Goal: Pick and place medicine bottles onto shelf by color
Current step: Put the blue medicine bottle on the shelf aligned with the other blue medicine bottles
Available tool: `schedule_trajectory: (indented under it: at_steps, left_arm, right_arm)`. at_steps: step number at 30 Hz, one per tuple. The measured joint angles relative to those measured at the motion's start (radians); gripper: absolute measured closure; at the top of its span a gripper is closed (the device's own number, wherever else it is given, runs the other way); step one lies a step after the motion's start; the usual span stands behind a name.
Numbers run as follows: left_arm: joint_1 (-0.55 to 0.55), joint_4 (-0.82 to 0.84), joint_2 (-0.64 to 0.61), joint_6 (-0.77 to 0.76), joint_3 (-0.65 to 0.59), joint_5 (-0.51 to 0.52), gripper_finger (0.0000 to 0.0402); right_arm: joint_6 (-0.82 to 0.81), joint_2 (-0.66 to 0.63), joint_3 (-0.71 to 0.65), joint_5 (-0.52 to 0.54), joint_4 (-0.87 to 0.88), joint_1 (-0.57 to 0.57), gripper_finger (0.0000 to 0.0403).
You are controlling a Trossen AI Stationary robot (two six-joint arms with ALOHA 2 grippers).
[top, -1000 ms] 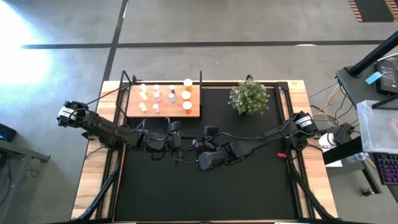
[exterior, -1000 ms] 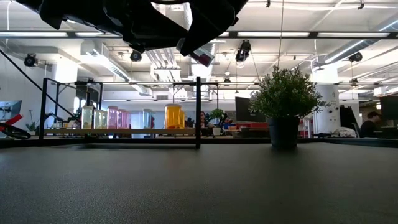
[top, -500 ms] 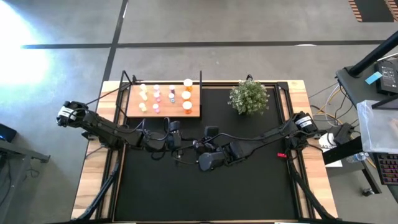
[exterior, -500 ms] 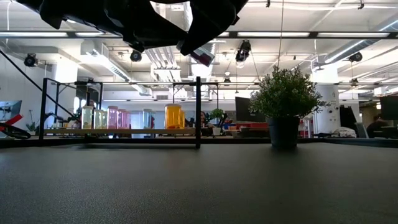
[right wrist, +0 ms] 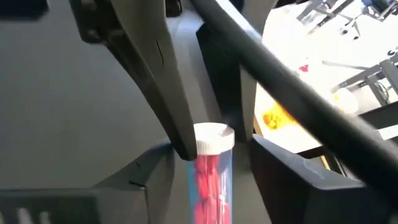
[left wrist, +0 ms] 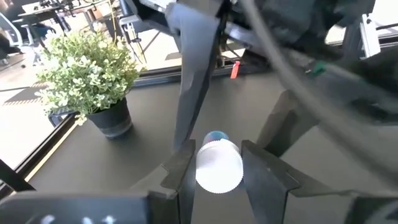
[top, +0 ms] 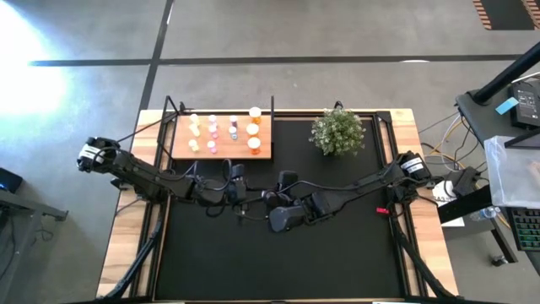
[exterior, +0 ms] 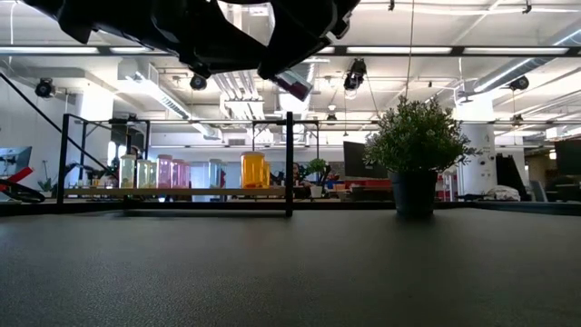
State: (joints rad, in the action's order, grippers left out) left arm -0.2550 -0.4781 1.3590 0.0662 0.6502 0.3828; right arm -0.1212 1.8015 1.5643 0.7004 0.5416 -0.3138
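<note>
We see a handover above the mat [top: 337, 253], in front of the shelf [top: 223, 149]. The left gripper [left wrist: 214, 171] is clamped on the white-capped end of a bottle [left wrist: 218, 163], whose long axis runs straight away from its wrist camera, cap towards it. The right gripper [right wrist: 208, 165] has its fingers [right wrist: 283, 168] parted around the same tube of red contents, both sides loose. Other bottles [top: 253, 128] stand upright on the shelf. The plant [top: 337, 132] sits just beside it.
</note>
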Motion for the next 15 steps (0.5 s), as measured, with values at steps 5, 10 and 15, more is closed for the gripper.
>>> schedule_trajectory:
  at_steps: [5,10,15]
  left_arm:
    - [0.0,0.013,0.001,0.0,-0.001,0.004,0.0305]
    - [0.006,0.073,0.002,0.002,0.006,0.142,0.0305]
    - [0.047,0.187,-0.005,0.001,0.023,0.226,0.0305]
  right_arm:
    - [-0.028,-0.018,0.002,-0.036,0.013,0.0,0.019]
    - [-0.175,-0.094,0.003,-0.196,0.132,0.003,0.0186]
    - [-0.28,-0.187,0.003,-0.2,0.269,0.002,0.0186]
